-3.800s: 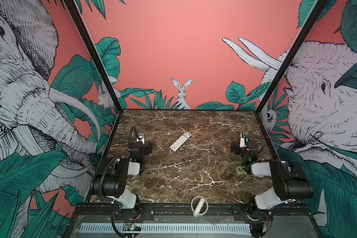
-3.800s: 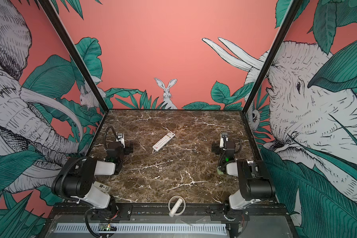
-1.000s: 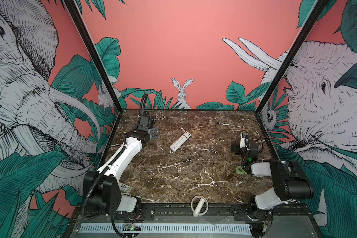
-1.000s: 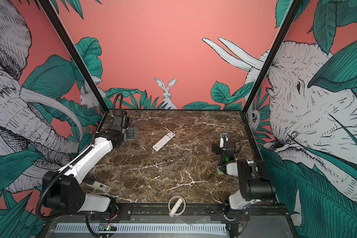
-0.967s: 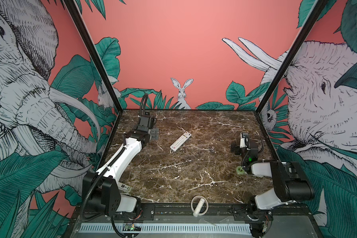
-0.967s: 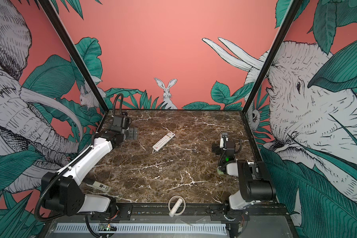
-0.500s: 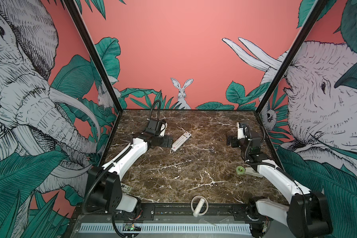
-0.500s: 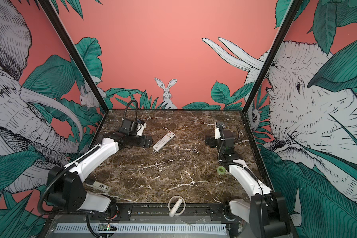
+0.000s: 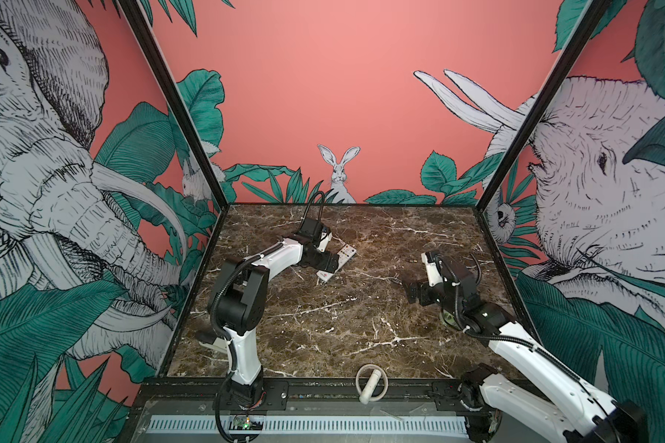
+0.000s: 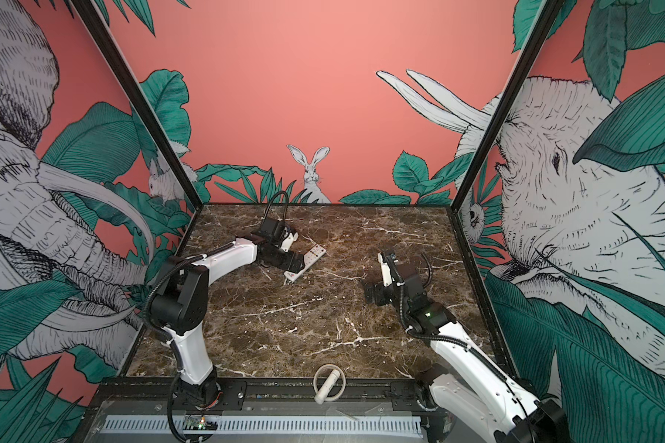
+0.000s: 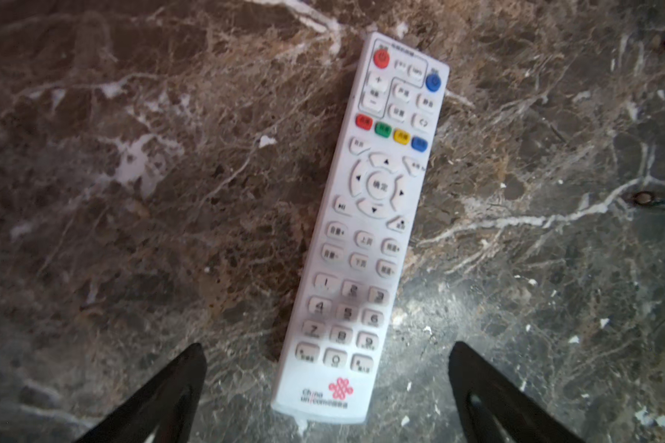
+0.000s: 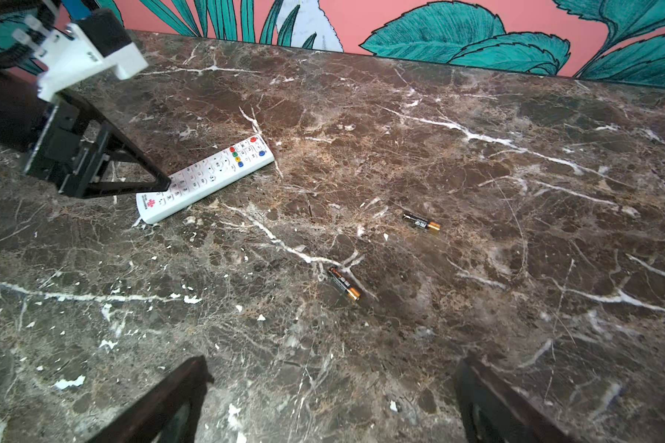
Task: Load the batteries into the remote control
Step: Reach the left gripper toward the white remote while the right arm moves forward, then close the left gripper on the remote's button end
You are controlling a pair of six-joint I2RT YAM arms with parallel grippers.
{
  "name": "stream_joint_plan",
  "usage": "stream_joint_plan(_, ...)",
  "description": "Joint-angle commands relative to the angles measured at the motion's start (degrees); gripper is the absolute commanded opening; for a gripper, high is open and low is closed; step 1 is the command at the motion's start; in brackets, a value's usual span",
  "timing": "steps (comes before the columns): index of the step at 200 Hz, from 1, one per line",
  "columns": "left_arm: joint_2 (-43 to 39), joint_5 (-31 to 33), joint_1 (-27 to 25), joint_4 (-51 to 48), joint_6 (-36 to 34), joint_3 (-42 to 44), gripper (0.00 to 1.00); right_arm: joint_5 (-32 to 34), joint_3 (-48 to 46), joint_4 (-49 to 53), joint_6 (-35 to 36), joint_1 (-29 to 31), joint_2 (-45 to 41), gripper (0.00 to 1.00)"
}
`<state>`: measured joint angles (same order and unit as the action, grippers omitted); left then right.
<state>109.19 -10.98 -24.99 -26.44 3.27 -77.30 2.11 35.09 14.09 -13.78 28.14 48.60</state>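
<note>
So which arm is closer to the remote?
Left. The left end effector is right over the remote control; the right end effector is well apart, nearer the batteries.

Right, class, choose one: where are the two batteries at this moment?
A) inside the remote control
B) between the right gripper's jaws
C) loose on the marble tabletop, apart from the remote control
C: the right wrist view shows one battery and a second battery lying loose on the marble tabletop, clear of the remote control.
</note>
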Motion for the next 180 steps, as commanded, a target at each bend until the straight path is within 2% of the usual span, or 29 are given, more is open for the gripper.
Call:
stream_joint_plan(1,1.69,-1.00,-0.84,-1.48,-4.63,-4.38,1.00,2.36,-2.71,2.26,-1.06,0.36,-4.28,0.99)
stream_joint_plan(28,6.71,-1.14,-2.07,-5.94,-7.58,-10.93,0.99,3.22,-3.95,3.45,-0.42,0.36,-7.26,0.99)
stream_joint_plan(75,14.20,3.32,-4.31,-9.29,-8.99,-20.36,1.00,2.44,-3.78,4.12,-0.49,0.35,-7.58,0.99)
stream_joint_plan(102,17.29,8.10,-5.65,-9.52,-9.53,-24.59,1.00,1.97,-4.11,4.71,-0.73,0.40,-8.82,0.99)
stream_joint_plan(147,20.68,12.15,-7.13,-9.58,-9.42,-28.81,0.99,-2.82,-5.97,4.54,-1.15,0.40,-11.81,0.99)
stream_joint_plan(166,21.59,12.12,-7.33,-9.89,-9.42,-29.95,0.96,-3.58,-6.35,4.98,-1.55,0.49,-13.00,0.99)
stream_joint_plan(180,22.27,11.48,-7.33,-10.21,-9.69,-30.69,0.88,-3.52,-6.42,5.68,-1.83,0.44,-13.74,0.99)
